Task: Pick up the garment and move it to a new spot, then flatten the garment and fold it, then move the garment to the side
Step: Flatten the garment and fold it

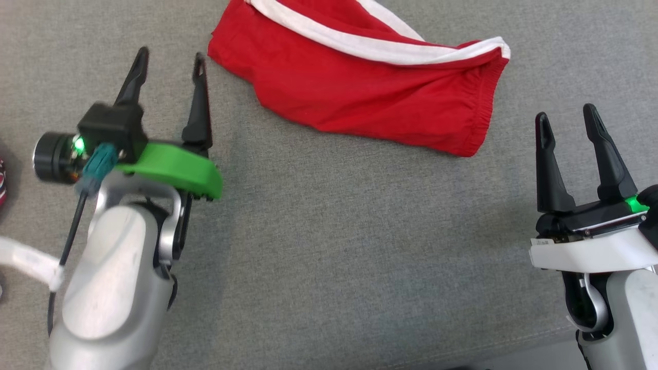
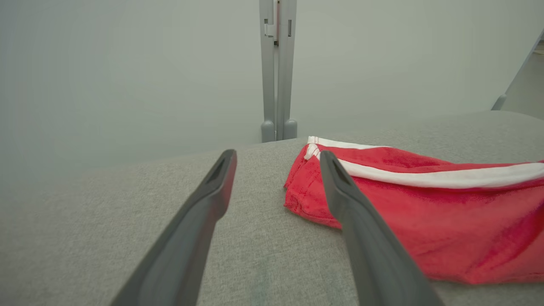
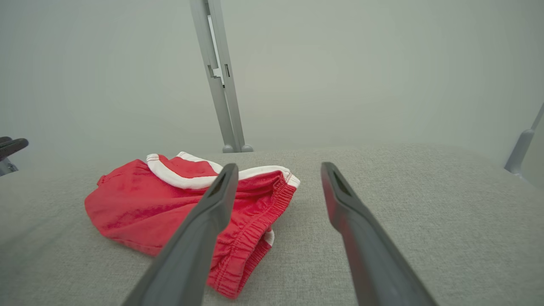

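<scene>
The garment [image 1: 360,87] is a pair of red shorts with white side stripes, lying loosely folded on the grey fabric surface [image 1: 329,246] at the top middle of the head view. My left gripper [image 1: 169,64] is open, just left of the garment's left corner and apart from it. In the left wrist view the garment [image 2: 425,212] lies to the right past my open left gripper [image 2: 276,163]. My right gripper [image 1: 565,118] is open, right of the elastic waistband. In the right wrist view the garment [image 3: 144,204] sits left of my open right gripper [image 3: 278,174].
A pale wall and a grey upright post [image 2: 277,68] stand behind the surface's far edge. The post [image 3: 219,76] also rises in the right wrist view. A dark red object [image 1: 2,182] peeks in at the head view's left edge. The surface's front edge [image 1: 545,336] runs at the lower right.
</scene>
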